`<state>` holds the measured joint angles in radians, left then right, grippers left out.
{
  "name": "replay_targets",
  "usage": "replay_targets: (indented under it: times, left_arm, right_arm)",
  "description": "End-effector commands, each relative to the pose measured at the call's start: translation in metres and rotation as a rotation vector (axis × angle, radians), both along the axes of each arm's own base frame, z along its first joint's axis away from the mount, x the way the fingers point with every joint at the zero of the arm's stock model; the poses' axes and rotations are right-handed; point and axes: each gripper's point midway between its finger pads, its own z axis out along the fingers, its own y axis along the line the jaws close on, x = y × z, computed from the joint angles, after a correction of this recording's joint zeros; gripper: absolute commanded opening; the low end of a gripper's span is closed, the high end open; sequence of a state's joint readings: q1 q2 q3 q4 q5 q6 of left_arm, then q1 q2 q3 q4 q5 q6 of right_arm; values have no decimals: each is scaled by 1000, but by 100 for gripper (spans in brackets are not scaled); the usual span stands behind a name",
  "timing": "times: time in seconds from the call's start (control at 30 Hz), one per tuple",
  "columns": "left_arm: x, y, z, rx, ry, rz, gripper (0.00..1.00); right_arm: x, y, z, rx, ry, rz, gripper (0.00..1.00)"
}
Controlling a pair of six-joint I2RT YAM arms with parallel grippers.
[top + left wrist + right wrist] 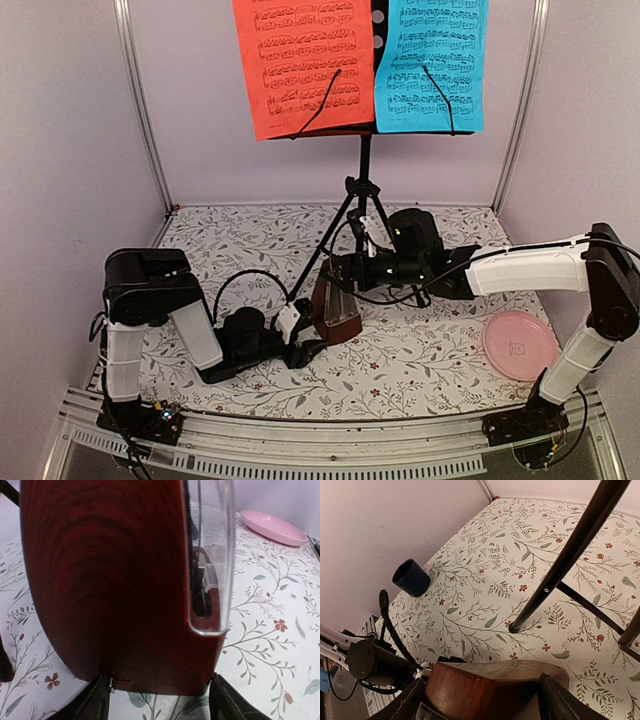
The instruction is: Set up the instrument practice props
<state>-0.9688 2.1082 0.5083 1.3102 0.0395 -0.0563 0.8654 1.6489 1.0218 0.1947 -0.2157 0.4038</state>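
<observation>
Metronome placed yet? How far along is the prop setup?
Done: music stand upright at the back, red sheet and cyan sheet on it. In hand: metronome in front of the stand, right gripper holding its top, left gripper flanking its base, grip unclear. Remaining: release, withdraw both arms.

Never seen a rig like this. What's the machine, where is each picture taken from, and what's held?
Two robot arms are bolted at the near edge of a floral table. One picture looks down from above and behind them; the other two come from a camera on each wrist. At the back stands a black music stand carrying a red sheet and a cyan sheet of music. A pink plate lies on the right; a dark blue mug sits by a wall. Between the arms is a wooden metronome. The right hand seems to grip its top; the left hand straddles its base, contact unclear.
</observation>
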Motion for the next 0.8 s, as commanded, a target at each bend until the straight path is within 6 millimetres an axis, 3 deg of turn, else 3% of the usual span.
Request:
replay_targets:
  times: [0.0, 0.4, 0.53, 0.67, 0.77]
  left_arm:
    - [-3, -6, 2, -10, -6, -5, 67]
    - [-3, -3, 4, -10, -8, 0, 66]
    - [-4, 2, 8, -18, -10, 12, 77]
    - [-11, 9, 15, -19, -3, -5, 85]
    - [-16, 15, 26, -28, 5, -8, 85]
  right_arm:
    - [-6, 1, -13, -20, 34, 12, 76]
    - [-7, 2, -9, -10, 31, 19, 76]
    - [-10, 0, 1, 4, 14, 28, 87]
    - [-15, -12, 20, 9, -60, 31, 93]
    - [-18, -34, 23, -5, -105, 19, 93]
